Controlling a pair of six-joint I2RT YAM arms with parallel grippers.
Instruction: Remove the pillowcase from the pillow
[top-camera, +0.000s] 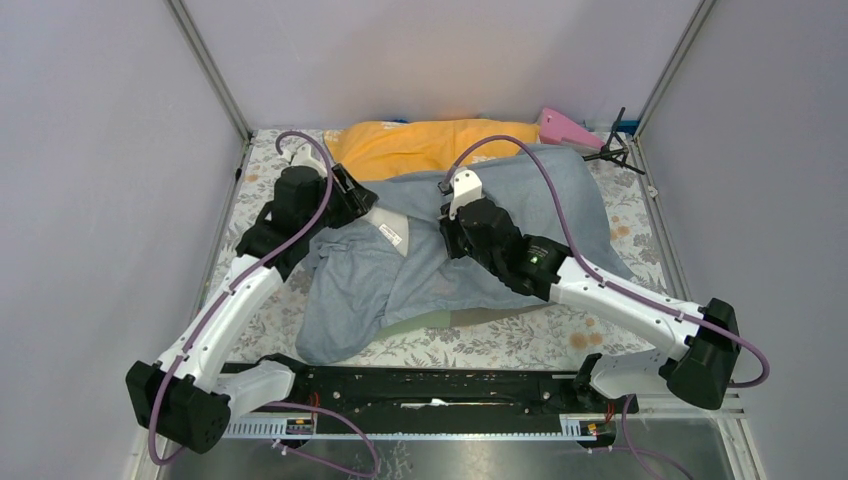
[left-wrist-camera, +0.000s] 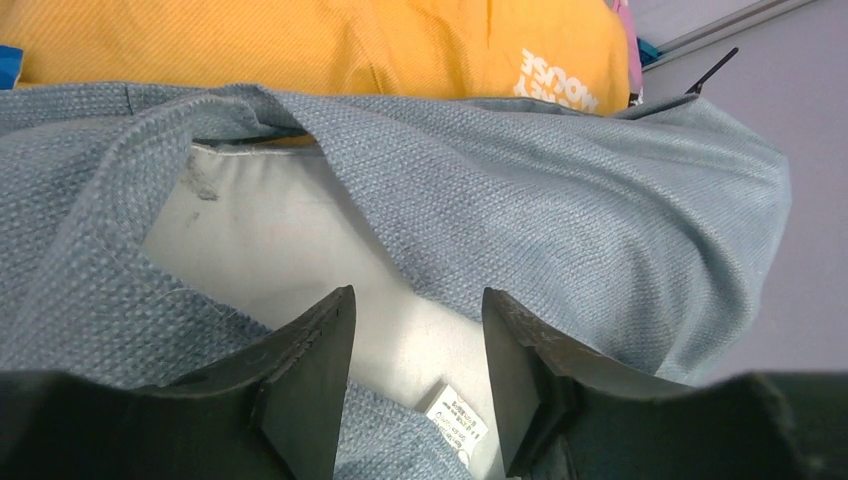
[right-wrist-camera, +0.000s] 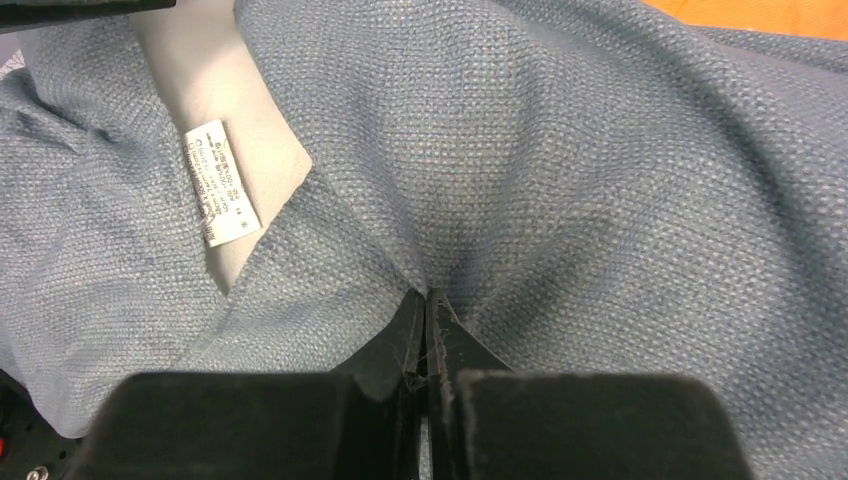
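Note:
The grey-blue pillowcase (top-camera: 540, 200) lies wrinkled across the table's middle, still over most of the white pillow (top-camera: 383, 218). The pillow shows through the case's opening at the left, with its small tag (top-camera: 392, 236). My left gripper (top-camera: 368, 205) is open at that opening. In the left wrist view its jaws (left-wrist-camera: 415, 300) stand apart over bare pillow (left-wrist-camera: 280, 240) and tag (left-wrist-camera: 455, 420), holding nothing. My right gripper (top-camera: 447, 235) is shut on a pinch of pillowcase (right-wrist-camera: 600, 150) just right of the opening. The fabric puckers at its tips (right-wrist-camera: 428, 295), and the tag (right-wrist-camera: 222, 185) lies to the left.
An orange pillow with white lettering (top-camera: 430, 140) lies at the back, touching the pillowcase; it also shows in the left wrist view (left-wrist-camera: 300, 40). A pink object (top-camera: 565, 125) and a black stand (top-camera: 615, 150) sit at the back right. Floral tablecloth (top-camera: 480, 345); enclosure walls close by.

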